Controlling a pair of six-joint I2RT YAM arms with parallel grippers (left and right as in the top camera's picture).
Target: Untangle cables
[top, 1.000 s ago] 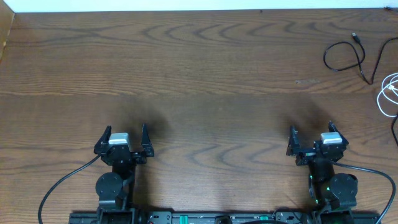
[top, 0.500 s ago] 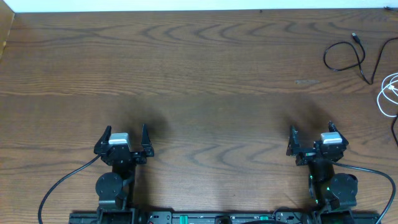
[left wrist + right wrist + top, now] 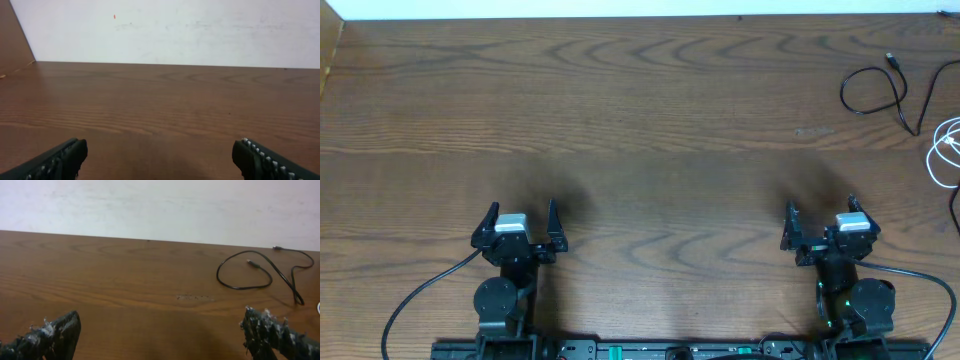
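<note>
Table [image 3: 640, 120] carries black cable [image 3: 841, 94], looped, and white cable [image 3: 932, 152] near its far right corner. Left tool [image 3: 522, 208] and right tool [image 3: 820, 206] gape wide, empty.

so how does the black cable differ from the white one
The black cable makes one wide open loop; the white cable is cut off by the overhead view's right edge. The black one lies farther back than the white one. Both are thin and rest on the table, unheld.

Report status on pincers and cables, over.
Left pincer open, empty. Right pincer open, empty. Black cable, white cable far right, untouched. Nothing in the way.
</note>
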